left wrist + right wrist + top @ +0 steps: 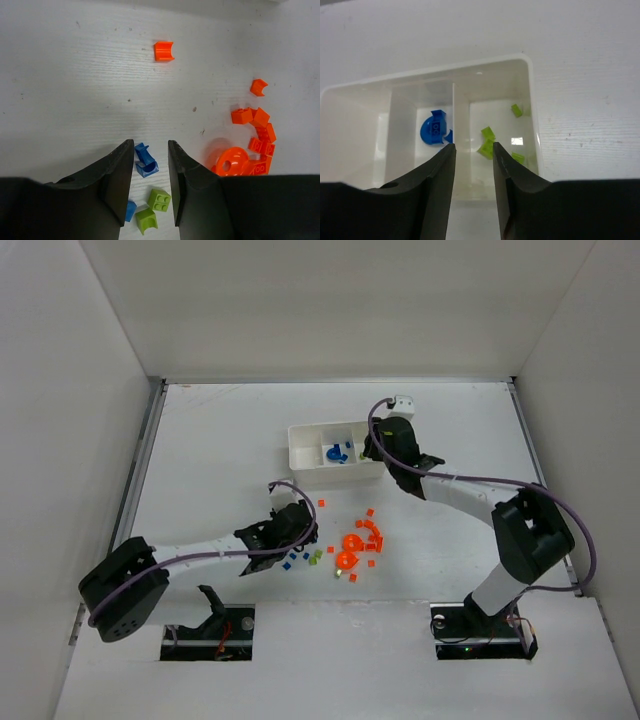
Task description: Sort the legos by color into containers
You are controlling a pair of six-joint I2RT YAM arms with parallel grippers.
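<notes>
A white tabletop [220,440], boxed in by plain white walls [330,310], carries a white tray [318,472] toward the far middle. A loose scatter of legos lies nearer the arms. The left tool [150,172] hangs low over that scatter with its jaws spread apart. A small blue brick [145,162] lies on the tabletop between its two dark fingers [117,185], nearer the left-hand one in the wrist view. Whether either finger touches it cannot be told, and it is not squeezed. Just behind it, toward the wrist, sit two loose green bricks [159,200] and another blue bit [130,210] half hidden by a finger. Off to the right in that view, a cluster of orange bricks [257,127] presses against a larger rounded orange piece [230,162]. Two single orange pieces lie apart farther out, a curved one [164,51] and a notched one [258,87]. The right tool [474,167] hovers over the near side of the tray, jaws apart and holding nothing, lined up with a divider wall [460,115]. Left of that wall in the wrist view, in the middle compartment, lies a rounded blue piece [434,131]. To the wall's right, the end compartment holds several binned green bricks [487,135].
</notes>
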